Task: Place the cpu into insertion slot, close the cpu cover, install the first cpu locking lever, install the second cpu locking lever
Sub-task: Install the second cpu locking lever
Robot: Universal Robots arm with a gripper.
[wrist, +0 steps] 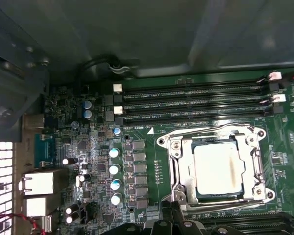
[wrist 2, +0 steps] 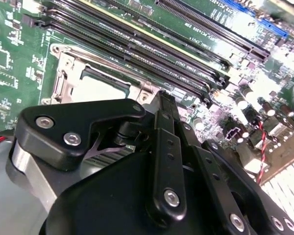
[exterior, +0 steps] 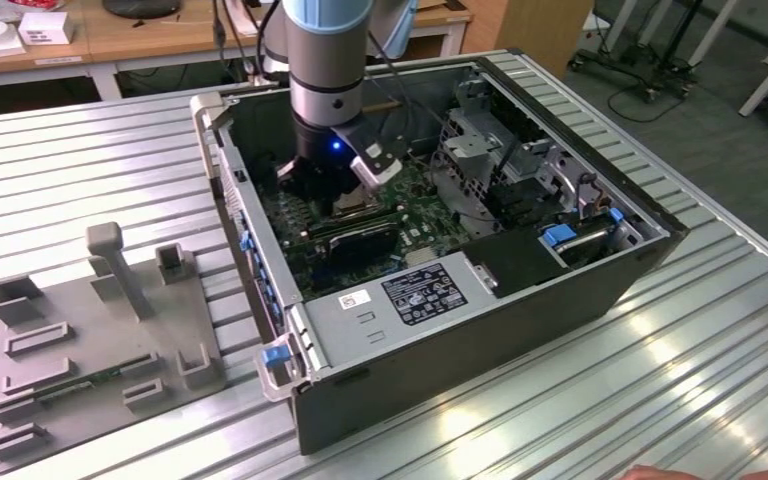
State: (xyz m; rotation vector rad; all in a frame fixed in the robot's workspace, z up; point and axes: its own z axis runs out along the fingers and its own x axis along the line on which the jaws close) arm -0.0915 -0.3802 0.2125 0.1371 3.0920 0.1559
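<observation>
Chip (wrist: 216,169) sits in socket under shut cover (wrist: 179,161); claw (wrist 2: 162,105), fingers pinched narrow and empty beside it, could scrape the board (wrist: 142,196) if it drifts.

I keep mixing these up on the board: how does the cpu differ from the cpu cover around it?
The cpu is a solid, pale, matte square; the cpu cover is a shiny metal frame with a cut-out middle. The cpu sits inside; the cpu cover rims it and spans wider. Both lie flat on the green motherboard.
</observation>
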